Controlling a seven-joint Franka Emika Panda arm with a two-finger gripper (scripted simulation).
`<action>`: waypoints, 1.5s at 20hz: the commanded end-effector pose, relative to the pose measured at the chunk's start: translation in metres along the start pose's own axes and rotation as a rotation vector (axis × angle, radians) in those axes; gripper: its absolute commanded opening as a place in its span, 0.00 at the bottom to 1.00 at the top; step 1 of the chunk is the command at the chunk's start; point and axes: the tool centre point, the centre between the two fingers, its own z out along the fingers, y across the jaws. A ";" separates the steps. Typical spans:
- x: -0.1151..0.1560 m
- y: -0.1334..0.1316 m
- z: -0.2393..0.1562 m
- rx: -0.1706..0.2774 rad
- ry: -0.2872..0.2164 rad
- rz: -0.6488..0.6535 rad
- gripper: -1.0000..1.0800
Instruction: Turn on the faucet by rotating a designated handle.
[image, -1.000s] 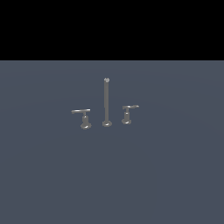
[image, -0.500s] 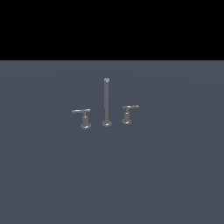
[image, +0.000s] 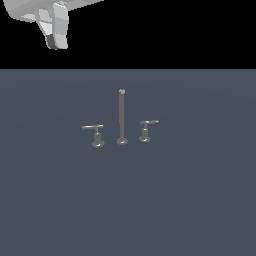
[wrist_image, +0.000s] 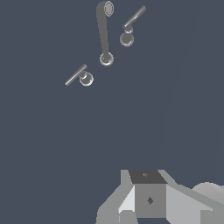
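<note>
The faucet (image: 121, 117) stands mid-floor in the exterior view, a tall thin post with two low T-shaped levers. The handle (image: 93, 128), with the longer bar, is on the exterior view's left. The shorter lever (image: 149, 122) is on the right. My gripper (image: 55, 44) hangs high at the exterior view's upper left, far from the faucet, with its fingers apart and empty. In the wrist view the post (wrist_image: 104, 33) and both levers (wrist_image: 76, 75) (wrist_image: 133, 17) lie far beyond my gripper (wrist_image: 140, 210). I cannot tell there which lever has the longer bar.
A flat dark grey floor (image: 128, 210) spreads around the faucet. A black background fills the area above it. No other objects show.
My gripper has come into the exterior view at the upper left, where no arm showed before. The faucet and both levers have not moved.
</note>
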 end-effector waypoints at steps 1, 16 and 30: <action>0.005 -0.013 0.015 0.002 -0.001 0.048 0.00; 0.042 -0.076 0.090 0.005 -0.002 0.297 0.00; 0.089 -0.120 0.158 0.000 0.003 0.519 0.00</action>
